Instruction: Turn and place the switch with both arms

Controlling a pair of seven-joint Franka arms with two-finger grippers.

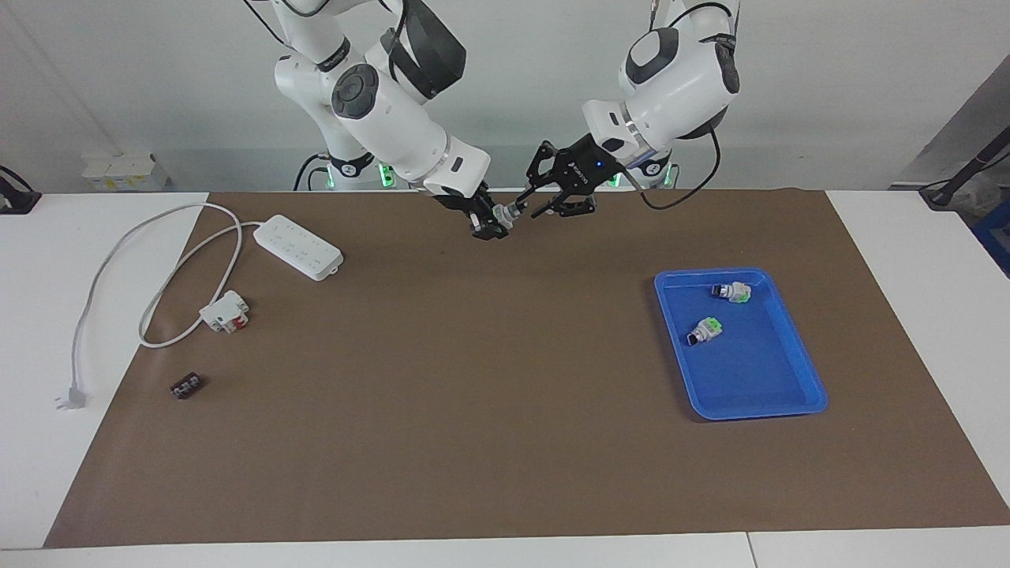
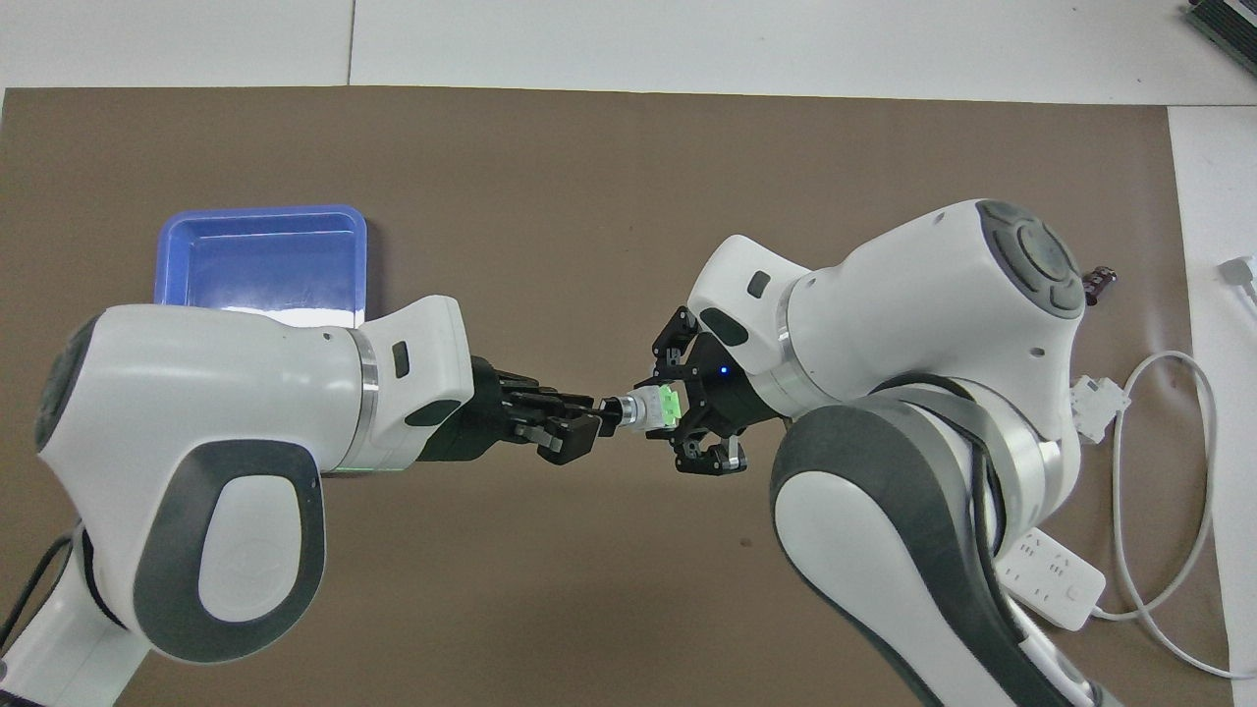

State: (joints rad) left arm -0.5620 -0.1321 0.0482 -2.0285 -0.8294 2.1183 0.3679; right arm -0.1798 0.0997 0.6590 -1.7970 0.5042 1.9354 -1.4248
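Overhead view: two white arms meet at frame centre above the brown mat (image 2: 589,589), a switch (image 2: 650,408) held in the air between them. The right gripper (image 2: 687,407), entering from the frame's lower right, grasps the switch by its green end, its black fingers (image 2: 709,458) spread wide around the body. The left gripper (image 2: 581,432), entering from the lower left, has its fingertips closing around the switch's black knob tip, so only the right gripper holds the part yet, which lies roughly level between them. In the facing view the same meeting shows at upper centre: the right gripper (image 1: 491,223) comes down from the frame's upper left and the left gripper (image 1: 544,203) from the upper right, with the switch (image 1: 505,213) a small pale piece between them, over the mat's (image 1: 473,394) edge closest to the robots. At centre right of the facing view a blue tray (image 1: 757,402) lies on the mat with two more switches inside, one (image 1: 732,293) near the tray's upper rim and another (image 1: 705,331) just below it, apart from each other. At the frame's left a white power strip (image 1: 298,247) lies with its grey cable (image 1: 110,260) looping onto the white table (image 1: 47,331), a white-and-red block (image 1: 225,312) beside the loop and a small dark terminal block (image 1: 187,386) lower down.
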